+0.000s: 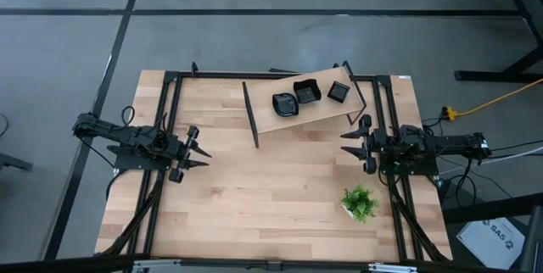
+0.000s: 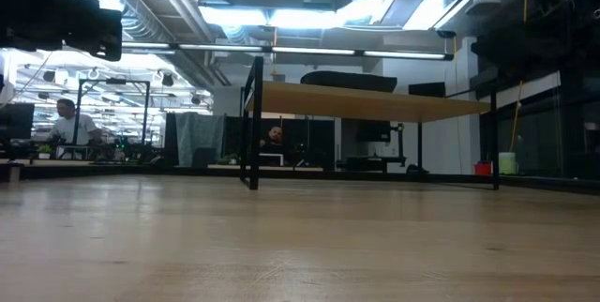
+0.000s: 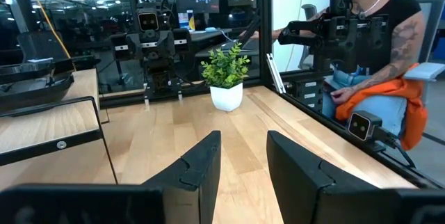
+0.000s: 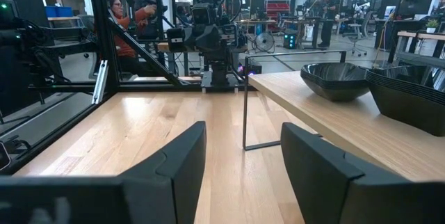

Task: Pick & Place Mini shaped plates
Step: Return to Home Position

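Plates [image 1: 306, 92] rest on shelf [image 1: 327, 108], well apart from jaws.

One camera hangs high and looks straight down on the whole table [image 1: 254, 188]. One sits low on the wood and looks flat across at the shelf [image 2: 375, 105]. The left wrist camera faces the right arm [image 3: 154, 43], the right wrist camera the left arm [image 4: 212, 40]. All four see the shelf.

Glossy black mini shaped plates [image 1: 306, 91] are sitting in three stacks side by side on the raised wooden shelf [image 1: 322, 112] at the back of the light wooden table [image 1: 254, 205]. The small green potted plant [image 1: 360, 203] is standing front right, the right gripper [image 1: 355, 142] hovering between it and the shelf.
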